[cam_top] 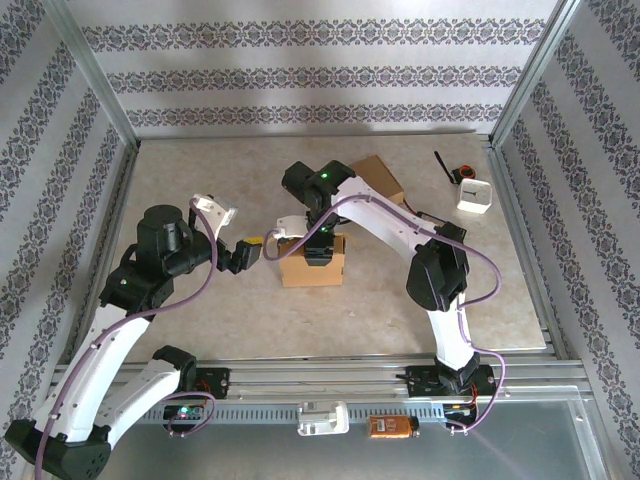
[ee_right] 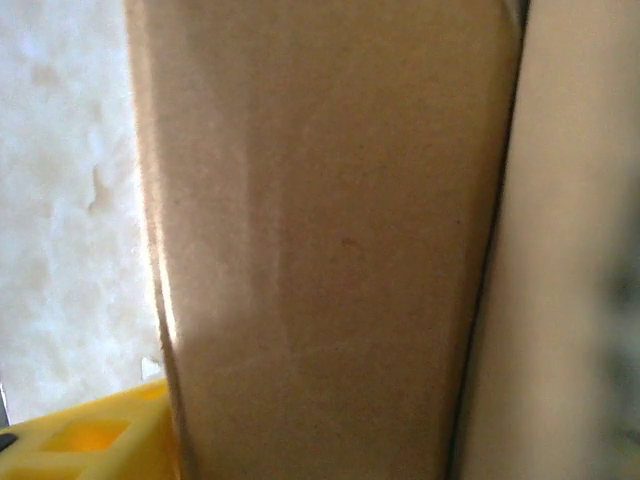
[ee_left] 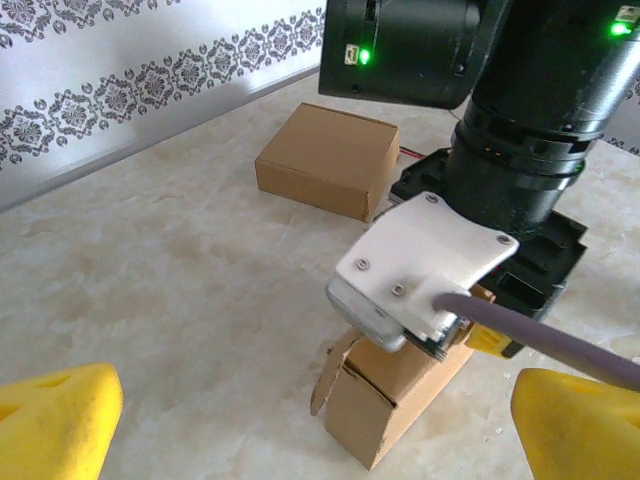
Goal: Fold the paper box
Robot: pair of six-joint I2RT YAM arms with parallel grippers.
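No lettering, number or brand name can be read in any view. The brown faces of the paper box [cam_top: 312, 272] [ee_left: 385, 410] [ee_right: 330, 240] are seen plain and unprinted. On the small orange object [cam_top: 390, 427] lying on the front rail a darker patch is seen, possibly a label, but it is too small to be read. Whatever is dark on the white object at the far right of the table cannot be made out either.
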